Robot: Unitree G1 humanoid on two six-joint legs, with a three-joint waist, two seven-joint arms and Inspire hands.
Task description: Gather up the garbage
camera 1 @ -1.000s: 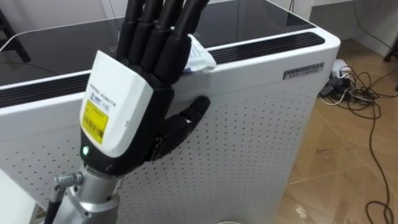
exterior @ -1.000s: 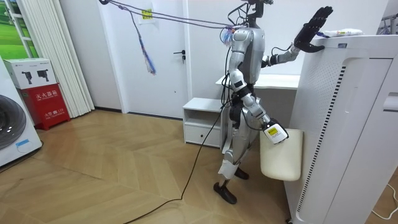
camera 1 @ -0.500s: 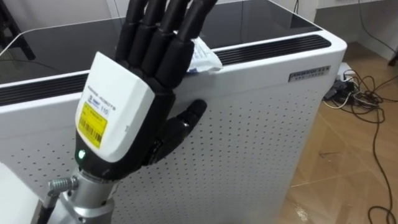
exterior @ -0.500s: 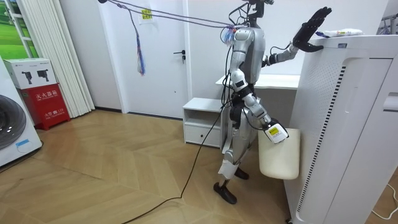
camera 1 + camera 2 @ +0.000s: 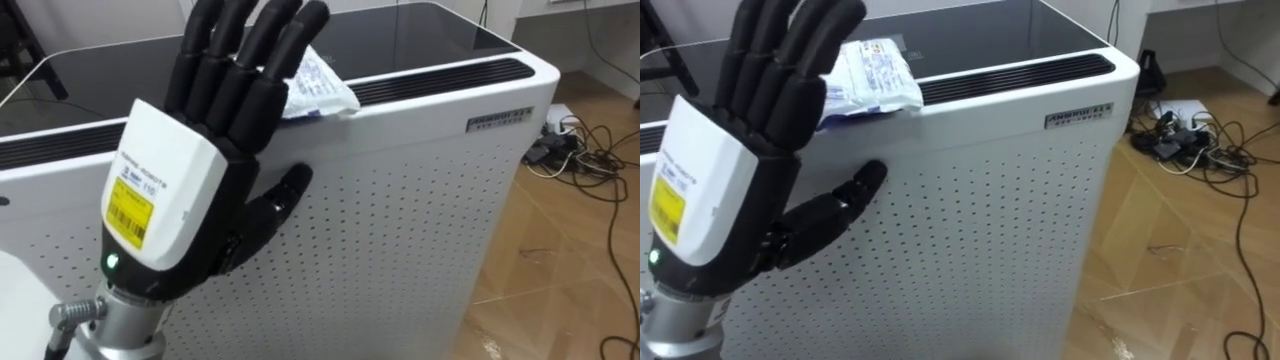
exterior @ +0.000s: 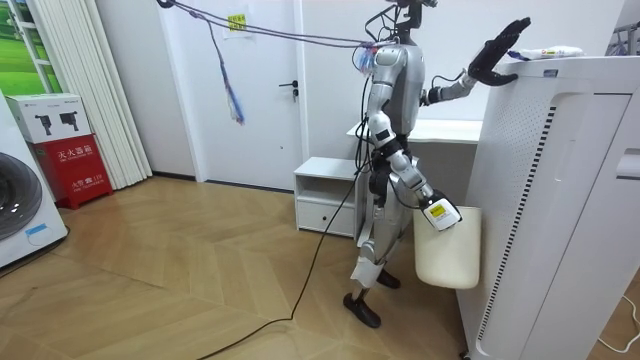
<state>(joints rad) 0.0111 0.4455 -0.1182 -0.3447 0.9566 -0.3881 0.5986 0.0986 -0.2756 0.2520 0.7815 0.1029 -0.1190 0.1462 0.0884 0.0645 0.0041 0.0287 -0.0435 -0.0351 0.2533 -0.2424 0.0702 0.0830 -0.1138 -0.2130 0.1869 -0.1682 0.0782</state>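
The white cabinet [image 5: 400,200] stands before the left robot hand [image 5: 185,200], which is raised with fingers [image 5: 225,70] straight and spread, holding nothing. The crumpled wrapper [image 5: 318,85] lies at the front edge of the cabinet's top, just beside that hand. A flat push could slide it back out of reach. Its blue print is too fine to read.

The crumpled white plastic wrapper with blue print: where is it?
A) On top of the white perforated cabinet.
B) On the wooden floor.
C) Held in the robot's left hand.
A: the crumpled white wrapper lies on the white perforated cabinet's top edge; the left hand's straight fingers are not curled round it.
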